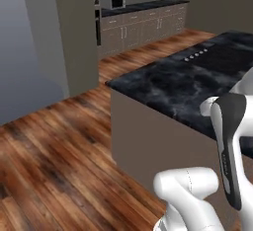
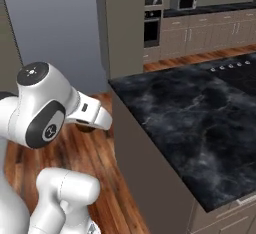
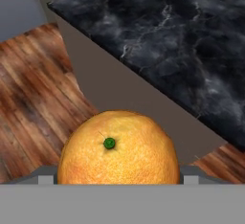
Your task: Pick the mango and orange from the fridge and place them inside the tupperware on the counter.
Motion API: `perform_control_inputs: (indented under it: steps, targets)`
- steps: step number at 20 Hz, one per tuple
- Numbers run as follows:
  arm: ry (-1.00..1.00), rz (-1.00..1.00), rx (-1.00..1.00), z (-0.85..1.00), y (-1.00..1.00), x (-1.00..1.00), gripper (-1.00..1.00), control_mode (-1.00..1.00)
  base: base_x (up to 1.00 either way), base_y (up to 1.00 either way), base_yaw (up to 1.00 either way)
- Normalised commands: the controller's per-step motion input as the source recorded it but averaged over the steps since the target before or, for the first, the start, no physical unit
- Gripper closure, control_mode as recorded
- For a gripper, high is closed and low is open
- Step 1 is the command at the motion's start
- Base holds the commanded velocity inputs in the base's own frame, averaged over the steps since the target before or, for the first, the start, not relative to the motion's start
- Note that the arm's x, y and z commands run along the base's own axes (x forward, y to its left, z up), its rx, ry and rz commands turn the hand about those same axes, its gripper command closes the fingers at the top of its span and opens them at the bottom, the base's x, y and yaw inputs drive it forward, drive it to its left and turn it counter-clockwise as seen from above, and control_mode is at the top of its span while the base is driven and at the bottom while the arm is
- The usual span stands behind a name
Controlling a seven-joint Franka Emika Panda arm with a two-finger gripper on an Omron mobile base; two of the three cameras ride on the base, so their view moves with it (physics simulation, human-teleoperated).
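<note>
The orange point(image 3: 118, 149) sits right up against my hand camera, green stem dot facing out, held between my fingers, whose tips are hidden behind the fruit. Past it, the near corner and long front edge of the black marble counter point(image 3: 182, 50) run diagonally, its plain brown side panel point(image 3: 115, 82) dropping to the wooden floor point(image 3: 33, 98). My gripper hangs off that edge, over open floor rather than over the stone. From the base views the countertop point(image 2: 200, 123) stretches broad and bare toward a black cooktop point(image 1: 222, 57) with a row of knobs, and wide floor lies to its left.
</note>
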Motion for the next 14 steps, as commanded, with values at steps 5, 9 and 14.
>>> perform_control_inputs:
  steps: [5, 9, 14]
  targets:
    - [0.00, 0.00, 0.00, 0.00, 0.00, 0.00, 1.00, 1.00, 0.00, -0.54, -0.11]
    - [0.00, 0.00, 0.00, 0.00, 0.00, 0.00, 1.00, 1.00, 0.02, -0.84, -0.52]
    - [0.00, 0.00, 0.00, 0.00, 0.00, 0.00, 1.00, 1.00, 0.17, -0.86, -0.81]
